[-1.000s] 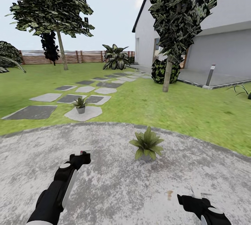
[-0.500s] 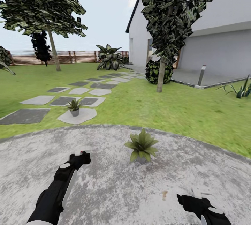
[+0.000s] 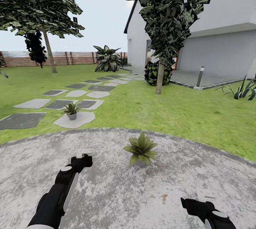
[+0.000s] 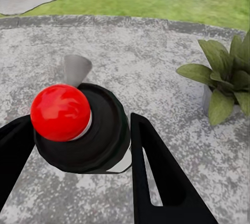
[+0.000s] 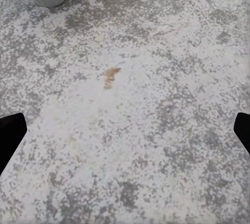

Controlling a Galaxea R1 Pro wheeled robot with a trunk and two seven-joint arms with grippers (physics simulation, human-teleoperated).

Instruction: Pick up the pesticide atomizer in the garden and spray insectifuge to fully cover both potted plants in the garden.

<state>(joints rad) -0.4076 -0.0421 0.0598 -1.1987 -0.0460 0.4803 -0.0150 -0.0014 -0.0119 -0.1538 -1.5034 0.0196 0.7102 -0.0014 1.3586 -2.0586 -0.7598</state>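
The pesticide atomizer (image 4: pixel 83 130), dark-bodied with a glossy red knob and grey nozzle, sits clamped between the left gripper (image 4: pixel 78 146) fingers, no label readable. One potted plant (image 3: pixel 140 149) stands just ahead-right of it. The right gripper (image 5: pixel 125 130) hangs spread wide, empty, over patio (image 5: pixel 156 130).

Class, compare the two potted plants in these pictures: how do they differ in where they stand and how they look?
The near potted plant stands on the grey patio; the far potted plant stands on a pale stepping stone in the lawn. The near one looks bigger and fuller. Both are green leafy rosettes in grey pots.
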